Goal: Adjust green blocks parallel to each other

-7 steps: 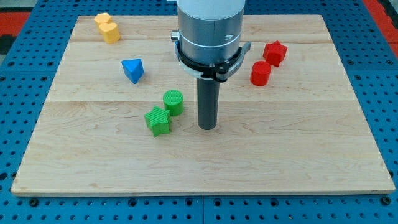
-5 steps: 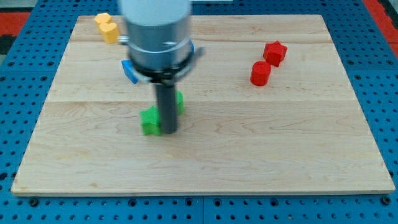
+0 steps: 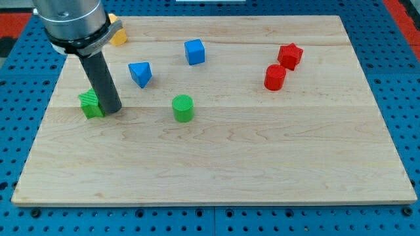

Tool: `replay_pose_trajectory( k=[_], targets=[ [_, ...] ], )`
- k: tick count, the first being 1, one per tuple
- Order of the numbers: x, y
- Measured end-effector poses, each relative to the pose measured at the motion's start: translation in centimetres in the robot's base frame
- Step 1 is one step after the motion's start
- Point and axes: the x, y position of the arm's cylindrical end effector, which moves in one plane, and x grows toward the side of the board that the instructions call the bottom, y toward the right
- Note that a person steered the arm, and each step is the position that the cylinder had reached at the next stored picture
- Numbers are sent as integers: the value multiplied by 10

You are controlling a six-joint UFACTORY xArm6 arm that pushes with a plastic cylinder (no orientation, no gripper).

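The arm ends in a plain dark rod with no jaws to open or close. Its tip [image 3: 110,109] rests on the wooden board [image 3: 216,177] at the view's left, touching or just beside the right face of the green star-shaped block, part of which the rod hides. The green cylinder [image 3: 183,108] stands upright well apart to the view's right, on roughly the same horizontal line, with bare board between the two. Toward the view's top of that gap lies the blue wedge-shaped block [image 3: 140,73], and further up and to the right sits the blue cube [image 3: 194,51]. Two yellow blocks are near the top left corner, largely hidden by the arm's grey housing [image 3: 71,23], so their shapes cannot be made out. At the view's right, a red star-like block [image 3: 290,56] and a red cylinder [image 3: 275,77] sit just beside each other. Count: two green, two blue, two red, two yellow visible. The board lies on a blue perforated table [image 3: 407,98].
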Motion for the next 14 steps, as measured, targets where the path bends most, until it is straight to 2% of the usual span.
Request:
replay_pose_trajectory(
  k=[2, 6, 14],
  targets=[
    [4, 4],
    [25, 169],
    [49, 170]
  ],
)
